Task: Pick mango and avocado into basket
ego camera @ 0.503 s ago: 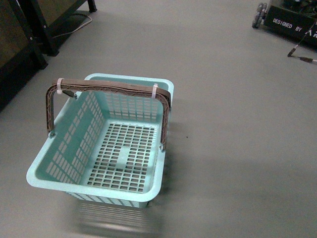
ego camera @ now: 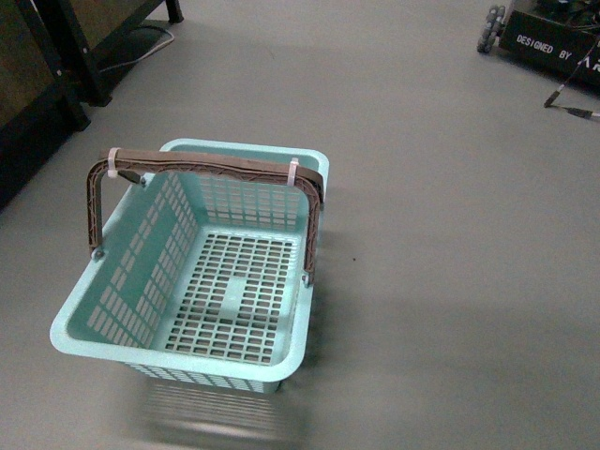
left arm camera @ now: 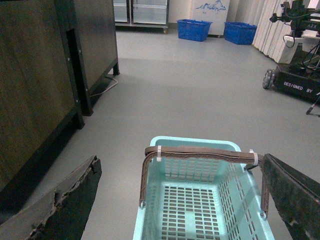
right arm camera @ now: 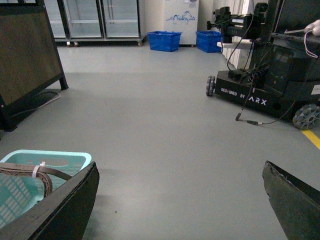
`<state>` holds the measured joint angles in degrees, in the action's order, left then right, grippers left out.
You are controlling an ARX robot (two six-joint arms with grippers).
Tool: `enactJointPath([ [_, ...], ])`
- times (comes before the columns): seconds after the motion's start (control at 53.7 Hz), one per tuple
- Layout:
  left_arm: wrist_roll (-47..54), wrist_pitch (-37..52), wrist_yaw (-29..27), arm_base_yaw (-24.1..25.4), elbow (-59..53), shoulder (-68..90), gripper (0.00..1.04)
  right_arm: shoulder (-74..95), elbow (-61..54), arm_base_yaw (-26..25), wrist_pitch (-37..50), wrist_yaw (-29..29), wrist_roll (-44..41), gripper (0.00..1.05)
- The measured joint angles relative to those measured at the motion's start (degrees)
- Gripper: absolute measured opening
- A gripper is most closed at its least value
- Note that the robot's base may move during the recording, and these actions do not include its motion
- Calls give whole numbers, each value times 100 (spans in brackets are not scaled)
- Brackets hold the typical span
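The left claw (left arm camera: 181,160) and right claw (right arm camera: 181,166) gape empty near the empty basket (ego camera: 141,262) on the floor; no mango or avocado shows, so locate the fruit first, then grip gently.

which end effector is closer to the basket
Left. The left end effector is aimed straight at the basket, framed between its fingers. The right end effector points past it over the floor, the basket only at its view's edge.
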<state>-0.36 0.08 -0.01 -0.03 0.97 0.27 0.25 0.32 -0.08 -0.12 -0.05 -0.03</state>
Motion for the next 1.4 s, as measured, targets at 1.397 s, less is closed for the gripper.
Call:
enactJointPath([
  [1.397,-6896,5250,63,-1097,5604,13499,97,0,0,0,0,0,0,97],
])
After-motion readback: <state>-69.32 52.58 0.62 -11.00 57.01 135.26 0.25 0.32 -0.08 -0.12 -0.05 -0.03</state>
